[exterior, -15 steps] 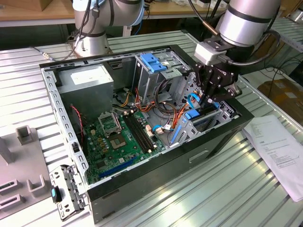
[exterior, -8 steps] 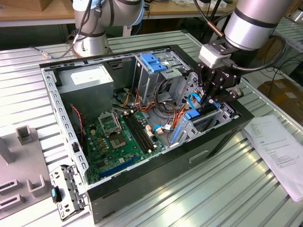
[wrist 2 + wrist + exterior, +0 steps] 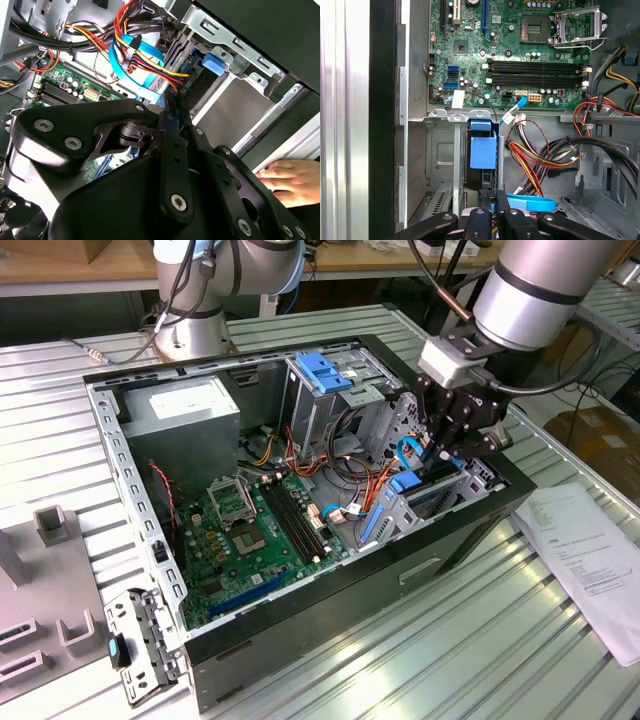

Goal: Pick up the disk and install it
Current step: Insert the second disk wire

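The gripper [image 3: 437,455], right of centre in the exterior view, reaches down into the open PC case [image 3: 300,635]. In the first wrist view its fingers [image 3: 487,207] meet at the bottom centre, pinched shut on the edge of the disk [image 3: 483,152], whose blue carrier stands edge-on in the bay [image 3: 445,150] just above them. The disk looks partly seated in the bay's slot, so the install seems underway but not finished.

Risks, as I judge them: the bundle of red, yellow and black cables [image 3: 540,160] and the flat blue cable [image 3: 530,203] lie just beside the disk, and could snag or get pinched under the fingers. If the disk tilts against the bay rails it may jam. A hand [image 3: 290,180] rests at the lower right of the second wrist view, near the case, close enough to be struck.
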Action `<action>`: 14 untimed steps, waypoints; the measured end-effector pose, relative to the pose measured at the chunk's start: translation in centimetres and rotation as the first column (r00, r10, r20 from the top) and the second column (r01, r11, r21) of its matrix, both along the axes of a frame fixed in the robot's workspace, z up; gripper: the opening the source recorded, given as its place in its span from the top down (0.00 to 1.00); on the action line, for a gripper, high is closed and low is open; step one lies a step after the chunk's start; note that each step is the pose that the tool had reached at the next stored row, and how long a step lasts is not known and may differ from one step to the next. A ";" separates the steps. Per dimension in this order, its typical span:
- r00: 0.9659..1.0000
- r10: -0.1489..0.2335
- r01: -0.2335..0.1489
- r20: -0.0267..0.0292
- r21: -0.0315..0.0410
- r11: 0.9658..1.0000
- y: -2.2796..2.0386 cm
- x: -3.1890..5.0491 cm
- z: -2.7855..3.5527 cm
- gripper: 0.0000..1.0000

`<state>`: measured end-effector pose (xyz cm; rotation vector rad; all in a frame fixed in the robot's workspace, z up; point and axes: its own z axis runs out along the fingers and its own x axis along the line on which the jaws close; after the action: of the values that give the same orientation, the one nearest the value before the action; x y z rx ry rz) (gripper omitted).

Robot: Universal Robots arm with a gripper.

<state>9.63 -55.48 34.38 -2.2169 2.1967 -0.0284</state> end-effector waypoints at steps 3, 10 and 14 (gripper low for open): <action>1.000 0.000 0.000 0.000 0.005 1.000 -0.23 -0.01 -0.53 0.84; 1.000 0.000 0.000 0.001 0.010 1.000 -0.36 0.00 -0.69 0.84; 1.000 0.000 0.000 0.001 0.010 1.000 -0.36 0.00 1.44 0.76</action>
<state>9.63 -55.84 35.81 -2.2111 2.1912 -0.0184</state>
